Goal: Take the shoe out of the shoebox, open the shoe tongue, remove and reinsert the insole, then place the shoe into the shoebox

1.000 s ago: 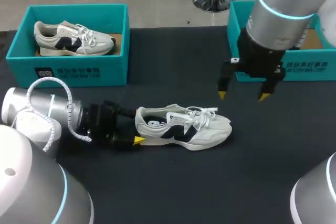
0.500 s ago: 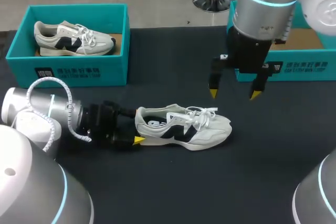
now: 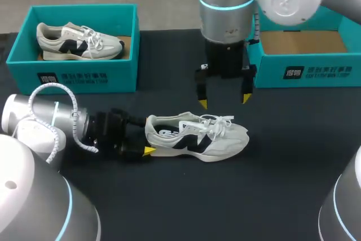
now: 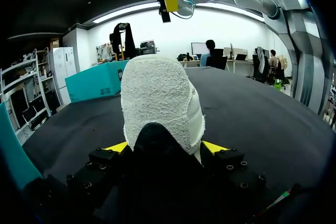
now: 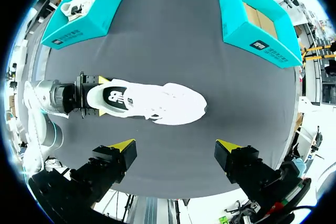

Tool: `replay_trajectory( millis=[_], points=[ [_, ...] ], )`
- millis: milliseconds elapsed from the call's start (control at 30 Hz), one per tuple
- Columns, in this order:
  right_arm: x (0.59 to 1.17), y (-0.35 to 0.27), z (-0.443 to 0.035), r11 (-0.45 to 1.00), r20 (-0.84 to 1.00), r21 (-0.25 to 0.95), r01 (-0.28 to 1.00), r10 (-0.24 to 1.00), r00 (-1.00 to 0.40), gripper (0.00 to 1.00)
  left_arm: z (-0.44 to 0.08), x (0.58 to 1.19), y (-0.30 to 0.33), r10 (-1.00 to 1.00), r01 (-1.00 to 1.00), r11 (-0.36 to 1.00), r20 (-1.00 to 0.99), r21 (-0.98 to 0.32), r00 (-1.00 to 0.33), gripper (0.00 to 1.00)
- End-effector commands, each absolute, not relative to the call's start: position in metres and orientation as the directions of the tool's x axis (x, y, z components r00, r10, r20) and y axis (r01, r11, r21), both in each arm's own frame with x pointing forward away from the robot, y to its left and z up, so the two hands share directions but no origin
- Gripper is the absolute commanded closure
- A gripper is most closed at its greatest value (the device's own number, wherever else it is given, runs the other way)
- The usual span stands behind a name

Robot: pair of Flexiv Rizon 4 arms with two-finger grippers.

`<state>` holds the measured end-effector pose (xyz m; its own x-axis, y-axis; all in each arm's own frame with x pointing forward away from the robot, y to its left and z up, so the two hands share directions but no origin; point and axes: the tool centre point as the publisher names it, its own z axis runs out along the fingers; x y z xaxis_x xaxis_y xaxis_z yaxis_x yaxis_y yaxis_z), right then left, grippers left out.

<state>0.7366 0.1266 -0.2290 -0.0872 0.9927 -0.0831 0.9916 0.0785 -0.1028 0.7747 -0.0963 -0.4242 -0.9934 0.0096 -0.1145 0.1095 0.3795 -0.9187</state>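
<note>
Shoe [image 3: 197, 137]: out on the bench [image 3: 282, 184], toe toward 3 o'clock.
Left claw [image 4: 165, 148]: pinching the heel [image 3: 153, 131] at the 9 o'clock end. A weak pinch could let the shoe swivel.
Right claw [image 3: 224, 101]: spread wide above the laces [image 3: 217, 123] — it may snag them and drag the shoe.

Black tabletop [image 3: 282, 162] free around toe of white-and-black sneaker [image 3: 197, 137], left gripper [image 4: 165, 148] clamped on heel, right gripper [image 3: 224, 101] spread-fingered above it, filled teal cardboard shoebox [image 3: 79, 74] and open teal cardboard shoebox [image 3: 316, 73] along far edge.
</note>
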Motion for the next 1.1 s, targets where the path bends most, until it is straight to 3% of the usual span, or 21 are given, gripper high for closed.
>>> replay_trajectory(
  millis=[33, 833, 900, 1100],
  points=[
    [0.751, 0.197, -0.252, 0.055, -0.275, -0.3, 0.952, 0.951, -0.142, 0.0, -0.426, 0.774, -0.097, 0.01, 0.11, 0.383, -0.115, -0.917, -0.993, 1.0],
    [0.749, 0.209, -0.267, 0.073, -0.253, -0.273, 0.959, 0.957, -0.145, 0.0, -0.426, 0.774, -0.097, 0.01, 0.11, 0.383, -0.115, -0.917, -0.993, 1.0],
    [0.752, 0.212, -0.274, 0.009, -0.302, -0.294, 0.956, 0.948, -0.102, 0.0, -0.426, 0.774, -0.097, 0.01, 0.11, 0.383, -0.115, -0.917, -0.993, 1.0],
    [0.751, 0.212, -0.3, 0.005, -0.307, -0.199, 0.98, 0.949, -0.067, 0.0, -0.426, 0.774, -0.097, 0.01, 0.11, 0.383, -0.115, -0.917, -0.993, 1.0]
  ],
)
